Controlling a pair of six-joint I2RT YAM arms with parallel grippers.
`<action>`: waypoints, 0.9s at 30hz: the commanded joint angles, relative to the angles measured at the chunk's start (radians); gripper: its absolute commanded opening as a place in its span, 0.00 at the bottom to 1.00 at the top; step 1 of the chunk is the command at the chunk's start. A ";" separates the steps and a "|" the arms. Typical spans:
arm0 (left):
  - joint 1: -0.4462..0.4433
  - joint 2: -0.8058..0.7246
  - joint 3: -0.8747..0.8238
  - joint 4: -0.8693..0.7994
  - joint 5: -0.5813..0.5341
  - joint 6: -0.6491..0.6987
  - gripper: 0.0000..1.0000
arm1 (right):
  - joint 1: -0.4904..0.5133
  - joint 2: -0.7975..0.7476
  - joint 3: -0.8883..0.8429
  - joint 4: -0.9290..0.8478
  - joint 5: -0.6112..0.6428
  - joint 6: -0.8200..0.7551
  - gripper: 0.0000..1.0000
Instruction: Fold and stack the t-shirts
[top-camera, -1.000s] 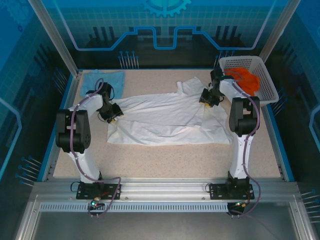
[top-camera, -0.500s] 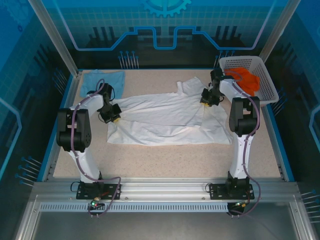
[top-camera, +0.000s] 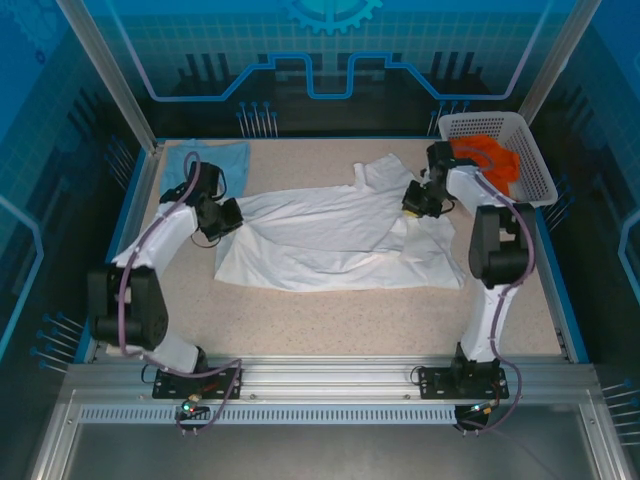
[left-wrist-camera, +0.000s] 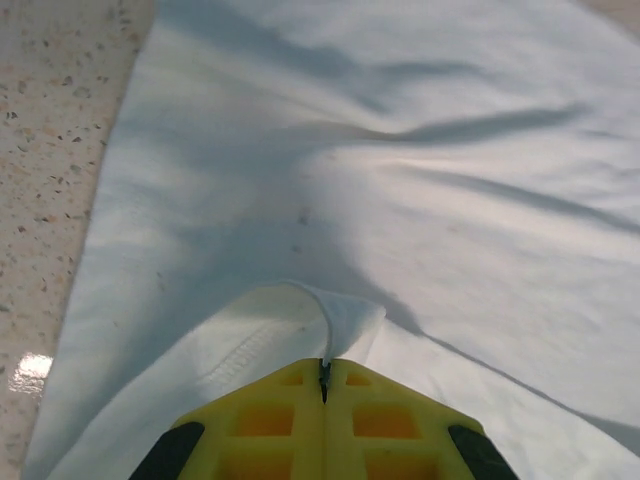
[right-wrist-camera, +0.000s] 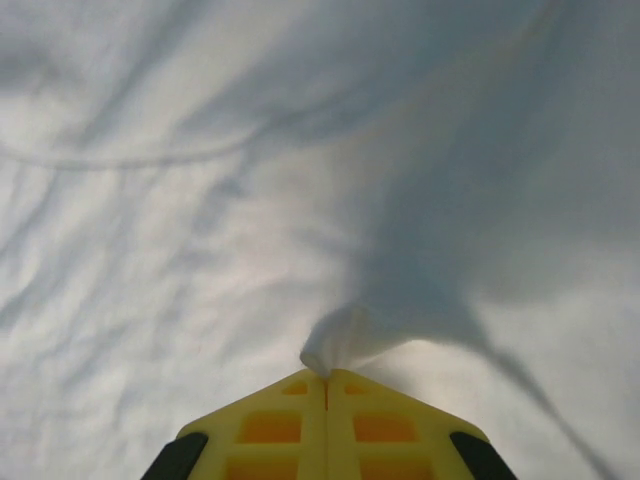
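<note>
The large white t-shirt (top-camera: 330, 235) lies spread across the middle of the table, wrinkled, with no print showing. My left gripper (top-camera: 228, 218) is at its left edge, shut on a pinch of the white cloth (left-wrist-camera: 340, 320). My right gripper (top-camera: 412, 202) is at the shirt's upper right, near the collar, shut on a small bunched fold (right-wrist-camera: 335, 345). In both wrist views the yellow fingers (left-wrist-camera: 280, 410) (right-wrist-camera: 385, 425) meet with cloth between their tips. The light blue t-shirt (top-camera: 205, 160) lies folded at the back left corner.
A white lattice basket (top-camera: 497, 160) with an orange cloth (top-camera: 490, 158) in it stands at the back right, close behind my right arm. Blue rails edge the speckled table (top-camera: 330, 320), and its front third is bare.
Both grippers have risen, the left more than the right, holding the shirt; the left arm's elbow has swung out and down to the left. The shirt's left edge has lifted and shifted a little.
</note>
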 joint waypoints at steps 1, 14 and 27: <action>-0.012 -0.161 -0.102 0.006 0.013 -0.008 0.00 | -0.005 -0.210 -0.137 0.066 -0.079 0.063 0.00; -0.063 -0.920 -0.612 -0.065 0.036 -0.295 0.00 | -0.002 -1.049 -0.737 -0.052 -0.045 0.123 0.00; -0.077 -1.040 -0.556 -0.378 -0.148 -0.580 0.00 | -0.004 -1.348 -0.750 -0.381 -0.053 0.120 0.00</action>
